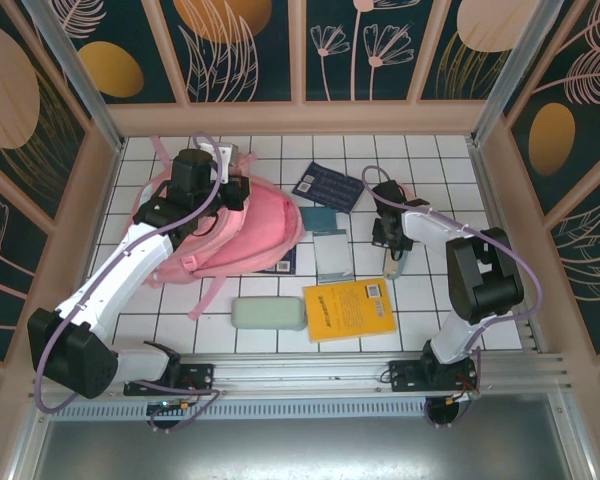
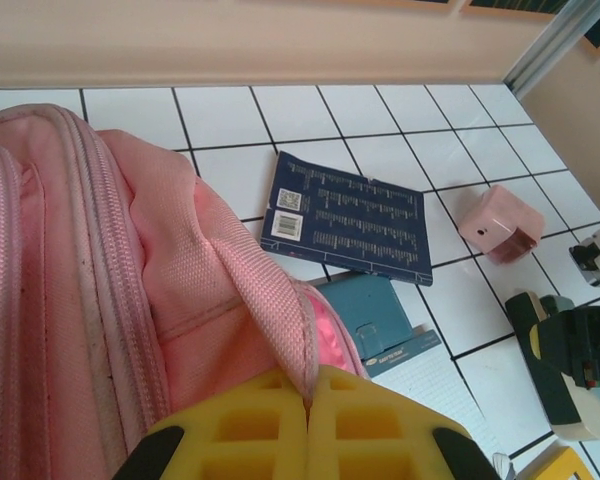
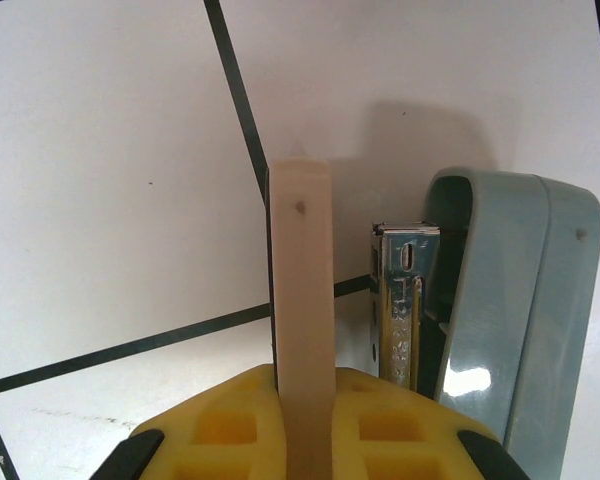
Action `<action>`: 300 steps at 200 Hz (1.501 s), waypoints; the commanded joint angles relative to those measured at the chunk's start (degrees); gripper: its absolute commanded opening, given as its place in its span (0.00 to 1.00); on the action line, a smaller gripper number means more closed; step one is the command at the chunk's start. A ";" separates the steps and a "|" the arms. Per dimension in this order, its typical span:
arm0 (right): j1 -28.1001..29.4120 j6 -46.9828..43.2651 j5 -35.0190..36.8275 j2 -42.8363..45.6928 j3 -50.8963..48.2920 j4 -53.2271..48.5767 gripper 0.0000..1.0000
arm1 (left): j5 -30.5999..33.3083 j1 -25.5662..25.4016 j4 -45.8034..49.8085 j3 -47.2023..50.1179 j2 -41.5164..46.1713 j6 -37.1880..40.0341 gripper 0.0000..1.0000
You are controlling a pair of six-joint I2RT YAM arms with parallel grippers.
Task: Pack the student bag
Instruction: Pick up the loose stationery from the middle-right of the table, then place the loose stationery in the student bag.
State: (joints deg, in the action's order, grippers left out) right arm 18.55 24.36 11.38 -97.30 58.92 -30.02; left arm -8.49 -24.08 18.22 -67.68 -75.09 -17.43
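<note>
The student bag [image 1: 242, 232] is a big pink backpack lying at the left centre of the tiled table; its zips and fabric take up the left half of the left wrist view [image 2: 100, 280]. My left gripper [image 1: 230, 190] [image 2: 308, 400] is shut on a fold of the bag's pink edge beside its opening. My right gripper [image 1: 388, 240] [image 3: 305, 400] points down at the table on the right, shut on a thin pale beige flat piece [image 3: 302, 290] that stands upright between its yellow fingers. That piece is the base of a stapler, whose grey-green body [image 3: 500, 320] [image 1: 393, 263] lies right beside it.
A dark blue booklet [image 1: 328, 187] [image 2: 345, 218], a teal box [image 1: 320, 220] [image 2: 375, 312] and a white gridded pad [image 1: 335, 258] lie right of the bag. A yellow book [image 1: 348, 308] and a pale green case [image 1: 268, 313] sit near the front. A small pink block [image 2: 500, 222] lies beside the right arm.
</note>
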 commanded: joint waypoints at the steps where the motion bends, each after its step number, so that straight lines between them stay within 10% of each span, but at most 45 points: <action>1: 0.34 0.28 3.41 1.81 0.96 -1.80 0.00 | -3.21 -0.62 -5.47 -2.05 1.35 2.92 0.00; 33: 2.49 0.60 4.06 10.27 4.66 -1.87 0.00 | -3.71 -0.62 -5.39 -3.69 2.17 5.33 0.00; 100: 11.53 10.23 -19.47 15.83 12.19 14.29 0.00 | -8.41 -0.64 -2.99 -9.04 5.39 7.47 0.00; 246: 29.08 47.24 -37.33 -27.24 37.11 45.40 0.00 | -9.95 -0.54 -10.09 -11.44 7.18 5.69 0.00; 269: 29.55 49.33 -39.35 -33.92 43.94 46.77 0.60 | -10.54 -0.53 -11.45 -11.89 6.80 5.19 0.00; 300: 29.66 48.44 -40.54 -33.57 43.86 50.15 0.72 | -8.73 -0.54 -10.48 -12.67 7.12 6.51 0.00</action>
State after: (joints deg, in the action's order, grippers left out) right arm 48.01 71.13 -26.85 -132.20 100.36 13.65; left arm -16.34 -24.34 18.17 -75.83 -69.49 -12.16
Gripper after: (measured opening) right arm 0.712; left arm 0.062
